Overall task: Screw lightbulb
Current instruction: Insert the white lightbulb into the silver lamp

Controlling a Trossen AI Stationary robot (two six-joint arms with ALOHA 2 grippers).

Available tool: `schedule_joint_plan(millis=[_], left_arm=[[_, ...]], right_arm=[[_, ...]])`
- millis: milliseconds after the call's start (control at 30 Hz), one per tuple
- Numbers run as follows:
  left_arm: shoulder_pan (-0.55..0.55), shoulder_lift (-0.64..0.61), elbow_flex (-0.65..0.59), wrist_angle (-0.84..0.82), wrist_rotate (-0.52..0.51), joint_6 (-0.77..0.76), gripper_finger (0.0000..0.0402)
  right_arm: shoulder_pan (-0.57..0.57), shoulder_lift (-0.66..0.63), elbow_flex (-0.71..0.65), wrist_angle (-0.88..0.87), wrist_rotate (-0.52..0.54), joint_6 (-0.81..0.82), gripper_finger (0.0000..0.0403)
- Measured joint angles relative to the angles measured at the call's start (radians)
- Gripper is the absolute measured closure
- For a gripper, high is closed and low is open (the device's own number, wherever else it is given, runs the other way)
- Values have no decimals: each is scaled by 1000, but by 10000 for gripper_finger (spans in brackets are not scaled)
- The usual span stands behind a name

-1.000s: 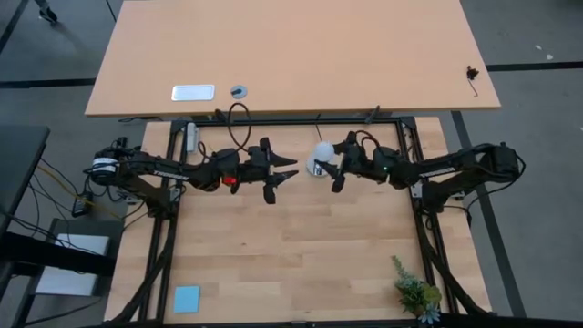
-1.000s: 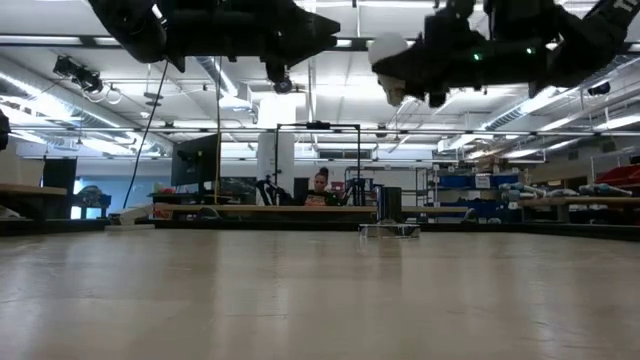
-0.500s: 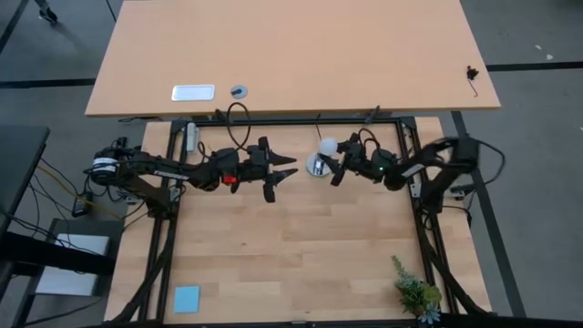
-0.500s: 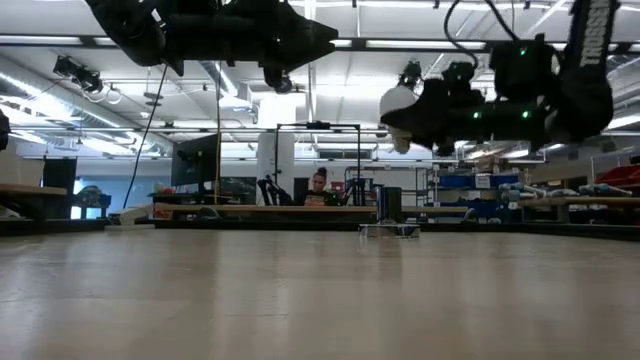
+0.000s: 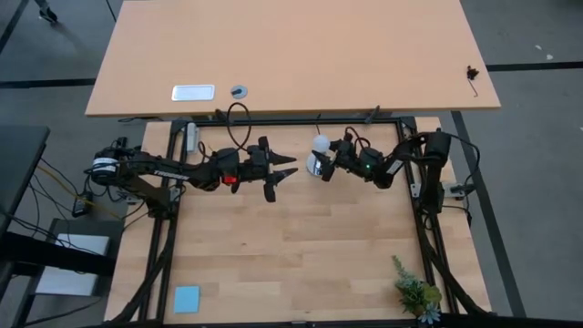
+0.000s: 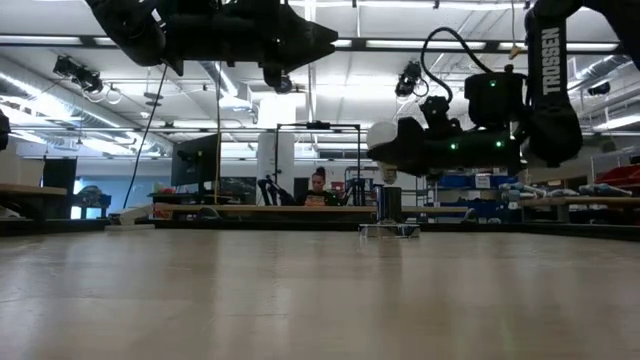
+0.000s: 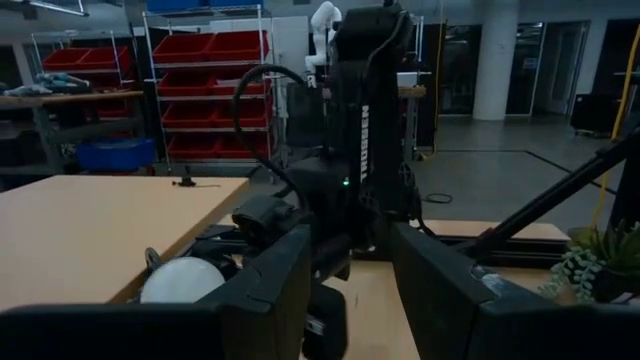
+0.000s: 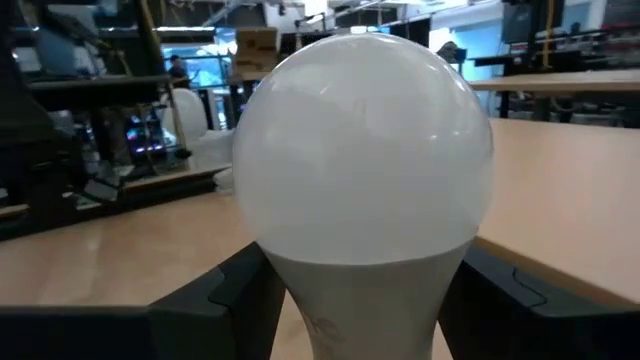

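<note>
The white lightbulb point(image 5: 321, 144) is held in the air by my right gripper point(image 5: 328, 157) above the far middle of the table. It also shows in the low view point(image 6: 383, 135) and fills the right wrist view point(image 8: 360, 150). Its screw base is below the fingers. A silvery round socket point(image 5: 312, 167) seems to lie on the table just below it; in the low view it point(image 6: 390, 230) rests on the tabletop. My left gripper point(image 5: 290, 169) is open and empty, high up, a little to the left of the bulb, facing it point(image 7: 180, 280). My right gripper pinches the bulb's narrow neck point(image 8: 360, 295), just below the globe, between its two fingers point(image 8: 215, 300). The fingers come level from the table's right. The globe points up. The bulb is lifted clear of the table.
A blue square point(image 5: 187, 298) lies at the near left corner and a small plant point(image 5: 414, 293) stands at the near right. A second table point(image 5: 291, 55) stands beyond the far edge. A person point(image 6: 320, 185) sits far off in the room.
My right gripper has come down with the bulb, from high up to lower over the table, while its arm has folded back toward the table's right edge. The bulb has stayed over the far middle, clear of the table. My left arm has kept still.
</note>
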Motion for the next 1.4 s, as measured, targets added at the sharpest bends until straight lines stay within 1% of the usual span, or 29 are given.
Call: schedule_joint_plan(millis=[167,467,633,1133,1233,1400], left_arm=[[0,0,0,-1,0,0,254],[0,0,0,-3,-2,0,254],[0,0,0,-1,-3,1,254],[0,0,0,-7,-3,1,254],[0,0,0,-7,-3,0,254],[0,0,0,-7,-3,0,254]], right_arm=[[-11,36,6,-6,-20,22,176],[-2,148,77,-5,-22,34,179],[-1,152,114,-6,-24,22,179],[4,152,108,-8,-22,20,177],[10,152,108,-11,-8,24,169],[13,152,108,-13,1,43,139]])
